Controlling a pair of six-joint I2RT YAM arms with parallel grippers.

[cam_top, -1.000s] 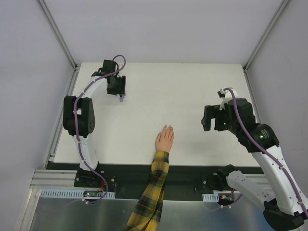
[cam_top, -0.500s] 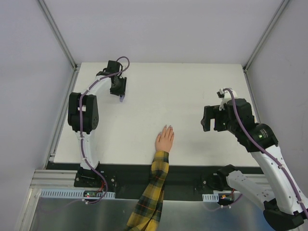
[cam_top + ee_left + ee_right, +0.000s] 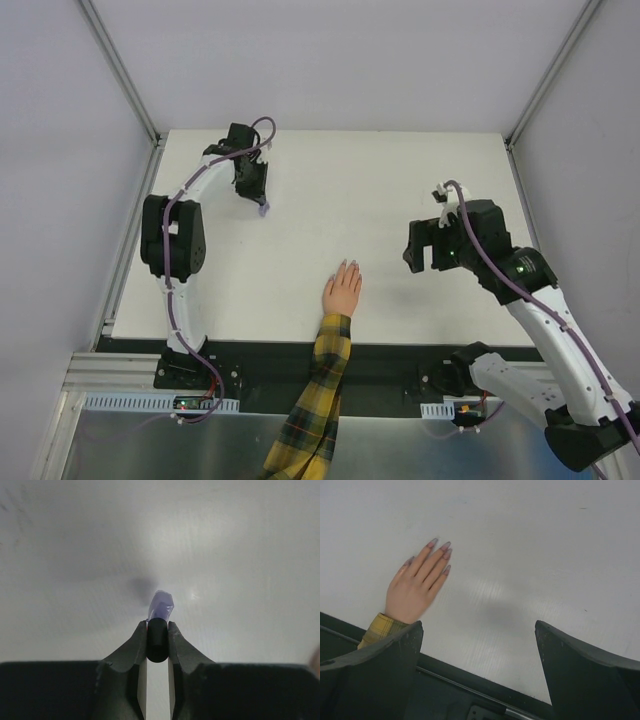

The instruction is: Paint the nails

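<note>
A pale hand (image 3: 342,290) with a yellow-and-dark plaid sleeve (image 3: 322,375) lies flat on the white table near the front edge. It also shows in the right wrist view (image 3: 414,587), where its long pointed nails (image 3: 445,546) look mauve-pink. My left gripper (image 3: 256,188) at the far left is shut on the black cap (image 3: 157,639) of a small purple bottle (image 3: 161,605). The bottle also shows in the top view (image 3: 263,208). My right gripper (image 3: 428,250) is open and empty, to the right of the hand; its fingers (image 3: 585,670) stand wide apart.
The white table (image 3: 400,180) is framed by metal posts at its back corners (image 3: 155,140). A black strip (image 3: 400,352) runs along the front edge, under the sleeve. Grey walls stand close on both sides.
My left gripper has shifted a little right with the bottle in it. My right gripper has moved left, closer to the hand. The hand has not moved.
</note>
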